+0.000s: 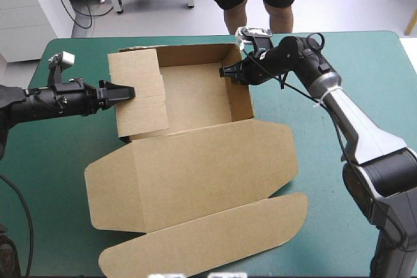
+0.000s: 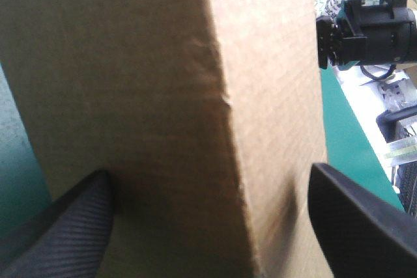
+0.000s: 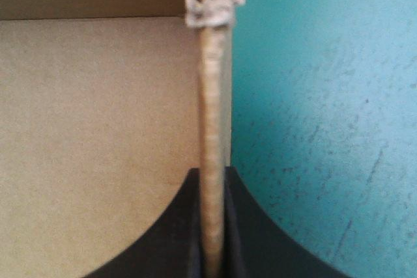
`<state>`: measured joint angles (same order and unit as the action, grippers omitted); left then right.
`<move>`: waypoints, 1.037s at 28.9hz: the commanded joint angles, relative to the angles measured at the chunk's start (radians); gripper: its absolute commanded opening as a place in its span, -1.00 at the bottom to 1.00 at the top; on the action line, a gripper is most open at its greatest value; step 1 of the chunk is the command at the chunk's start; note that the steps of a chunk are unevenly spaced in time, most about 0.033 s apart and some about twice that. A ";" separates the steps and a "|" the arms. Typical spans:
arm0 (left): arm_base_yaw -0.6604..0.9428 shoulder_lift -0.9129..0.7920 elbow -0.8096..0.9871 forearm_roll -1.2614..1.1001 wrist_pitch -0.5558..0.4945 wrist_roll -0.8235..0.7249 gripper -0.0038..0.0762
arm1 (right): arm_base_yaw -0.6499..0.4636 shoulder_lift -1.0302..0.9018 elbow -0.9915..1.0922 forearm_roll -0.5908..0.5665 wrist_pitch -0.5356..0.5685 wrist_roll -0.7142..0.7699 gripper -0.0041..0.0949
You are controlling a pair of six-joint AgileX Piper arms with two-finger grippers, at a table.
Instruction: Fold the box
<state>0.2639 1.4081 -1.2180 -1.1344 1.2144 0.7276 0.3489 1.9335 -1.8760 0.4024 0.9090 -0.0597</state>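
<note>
On the right gripper (image 3: pixel 212 177), the 2 black fingers (image 3: pixel 163 239) are pressing all but together on the box's right wall (image 3: pixel 212 96). They are pinching its upright edge, 1 finger inside the tray and 1 outside. On the left gripper (image 2: pixel 210 174), the 2 fingers (image 2: pixel 71 232) are standing wide apart and gripping nothing, with the box's left wall flap (image 1: pixel 138 92) filling the gap just ahead of them.

That flap is leaning inward over the tray floor (image 1: pixel 195 92), not yet tucked down. The brown box (image 1: pixel 195 161) is lying with the teal-green cover (image 1: pixel 52 161) showing on all sides of it. Its far and right walls are raised, and its lid is resting flat on the near side of the tray.

The step in hand appears to be setting the left wall upright while the opposite wall is being steadied. The next move is probably calling for the left gripper to close on the top edge of the flap. Meanwhile the right gripper's pinch needs to be holding firm so the box is not sliding away.
</note>
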 commanded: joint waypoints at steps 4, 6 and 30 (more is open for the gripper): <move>-0.022 -0.030 -0.026 0.097 0.055 -0.061 0.54 | 0.042 -0.058 -0.028 0.047 -0.082 0.024 -0.95; -0.039 -0.030 -0.026 0.136 0.044 -0.092 0.54 | 0.056 -0.058 -0.028 0.045 -0.089 0.028 -0.95; -0.312 -0.030 -0.026 0.623 -0.268 -0.623 -0.31 | 0.115 -0.058 -0.028 -0.039 -0.054 0.115 -0.95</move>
<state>-0.0281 1.4081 -1.2180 -0.4743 0.9911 0.1511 0.4534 1.9353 -1.8744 0.2583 0.9049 0.0261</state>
